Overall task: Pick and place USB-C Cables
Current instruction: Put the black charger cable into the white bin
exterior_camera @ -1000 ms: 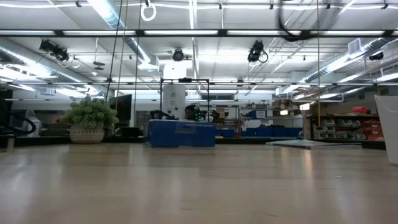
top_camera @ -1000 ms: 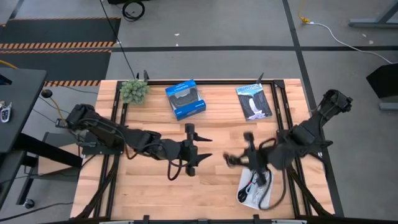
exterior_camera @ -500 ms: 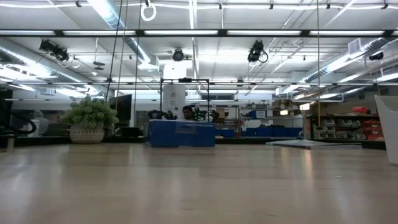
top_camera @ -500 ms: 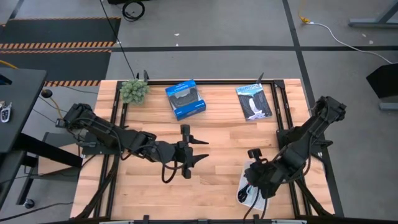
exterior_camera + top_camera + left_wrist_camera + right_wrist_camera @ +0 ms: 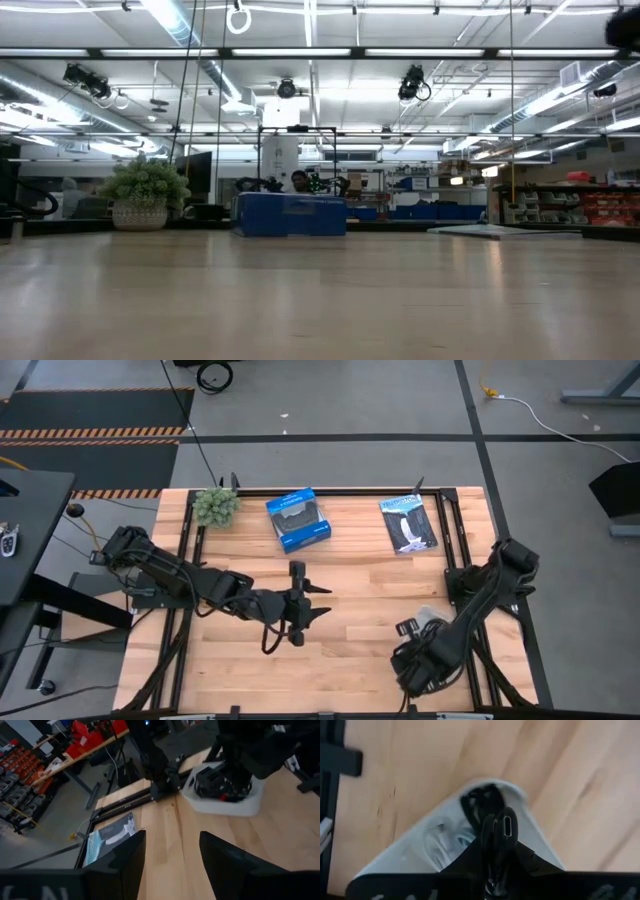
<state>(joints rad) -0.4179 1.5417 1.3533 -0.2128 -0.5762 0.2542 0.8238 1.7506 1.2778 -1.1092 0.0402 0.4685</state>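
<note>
My right gripper [image 5: 411, 662] is over the white tray [image 5: 427, 618] at the table's near right, shut on a black USB-C cable [image 5: 495, 837]. The tray [image 5: 420, 845] holds a coiled white cable [image 5: 445, 837] and a black coil [image 5: 480, 802]. In the left wrist view the tray [image 5: 245, 805] shows black and red cables [image 5: 220, 787] under the right arm. My left gripper [image 5: 322, 602] hovers open over the middle of the table, pointing toward the tray. My right gripper pinches the black cable between its two shut fingers, just behind its plug end [image 5: 506, 824]. The metal plug sticks out past the fingertips. The fingers point down at the tray from above, and the cable lies along them. Whether the cable touches the tray, I cannot tell.
A blue box [image 5: 298, 518] and a dark flat packet [image 5: 408, 523] lie near the far edge, with a small potted plant [image 5: 215, 506] at the far left corner. Black frame rails [image 5: 450, 540] run along the table's sides. Bare wood lies between the two grippers.
My right gripper has swung from the middle of the table toward the near right corner and now stands over the white tray, covering most of it. My left gripper has drawn back slightly toward the table's left and stays open.
</note>
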